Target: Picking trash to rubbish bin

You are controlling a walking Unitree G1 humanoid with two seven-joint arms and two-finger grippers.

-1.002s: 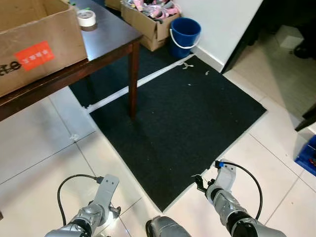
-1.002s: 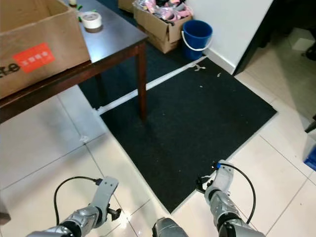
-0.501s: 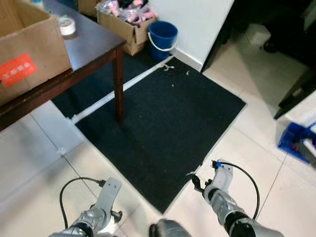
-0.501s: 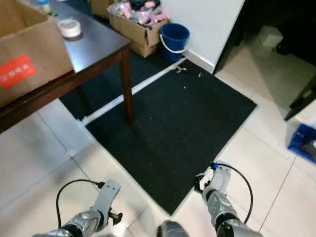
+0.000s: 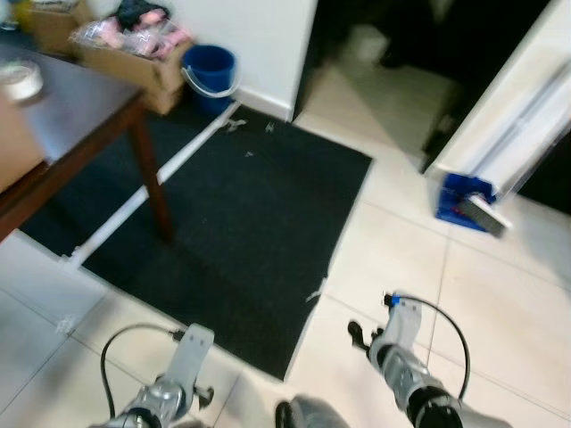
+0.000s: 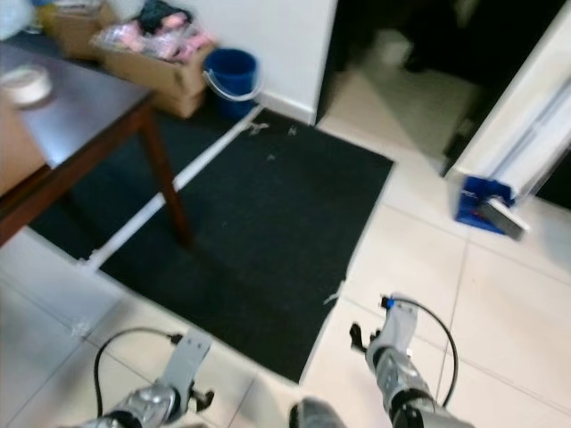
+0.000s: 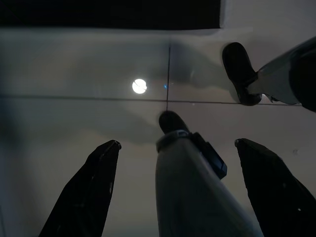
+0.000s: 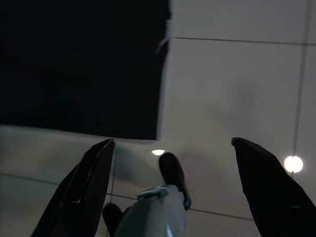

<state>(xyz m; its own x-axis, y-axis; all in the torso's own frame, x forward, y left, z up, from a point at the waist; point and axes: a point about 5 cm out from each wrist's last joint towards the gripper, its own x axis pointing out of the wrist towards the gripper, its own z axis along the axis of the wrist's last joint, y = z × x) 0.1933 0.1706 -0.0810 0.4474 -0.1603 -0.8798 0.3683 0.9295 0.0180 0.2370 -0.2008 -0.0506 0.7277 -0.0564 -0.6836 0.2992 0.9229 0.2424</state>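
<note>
Trash: pale scrap on the floor at the black mat's edge, ahead and slightly left of the right gripper, the nearer arm; more bits far ahead by the blue bucket. Scrap's axis unclear. Both the right gripper and left gripper: fingers spread wide, empty, hanging over tile.

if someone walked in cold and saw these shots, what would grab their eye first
Probably the big black floor mat spread over the pale tiled floor, with small pale scraps at its far corner. Next, the round blue plastic bucket against the white wall beyond that corner, beside a cardboard box of pink clutter. At the bottom, the left gripper and right gripper hang open and empty over the tiles.
</note>
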